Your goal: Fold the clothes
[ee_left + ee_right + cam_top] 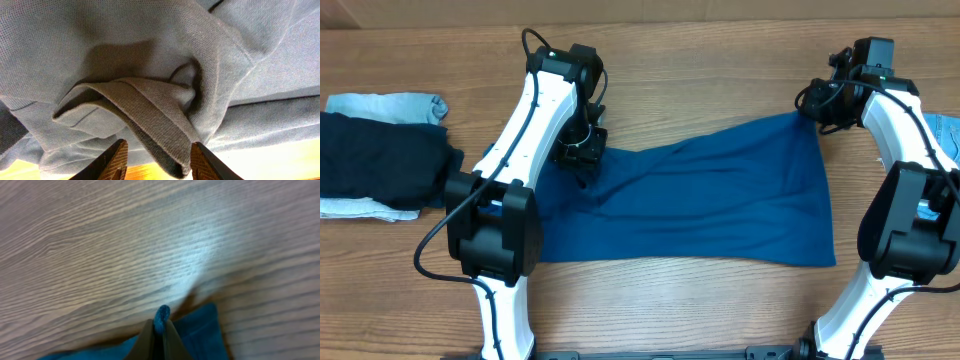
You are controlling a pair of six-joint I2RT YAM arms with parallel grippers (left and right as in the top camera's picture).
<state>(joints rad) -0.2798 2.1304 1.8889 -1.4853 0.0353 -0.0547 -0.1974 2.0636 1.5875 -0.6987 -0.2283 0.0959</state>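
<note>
Royal-blue polo shirt (700, 205) spread mid-table on a wood-grain table (720, 60), between the two arms. Long axis left-right across the overhead view. Near edge straight, parallel to the table's near edge. Far edge slanting up toward the right, peaking at the corner under the right gripper (817, 108). Right edge running straight down from that corner, close beside the right arm (905, 225). Left end bunched and creased under the left gripper (582, 150), partly hidden by the left arm (505, 215). Collar end versus hem end: cannot tell from overhead.

Right gripper clenched, fingertips (146, 342) together, pinching a small nub of the shirt's corner. Left gripper's fingers (112, 161) part-way apart, with a thick ribbed fold of the shirt lying between them, against one finger, and a sliver of wood showing beside the other. Clamped or only straddling: cannot tell.

Open room: wide bare wood beyond the far edge, between the two grippers, and a narrower bare strip along the near edge. Left side crowded: near-black folded garment (375, 165) near the shirt's left end, the left arm's elbow over the gap. Light-blue denim piece (390, 105) just behind it, whitish cloth (360, 208) poking out beneath.

Surface light-brown, matte, flat, with a pale glare patch in the right wrist view. Only tabletop in frame.
</note>
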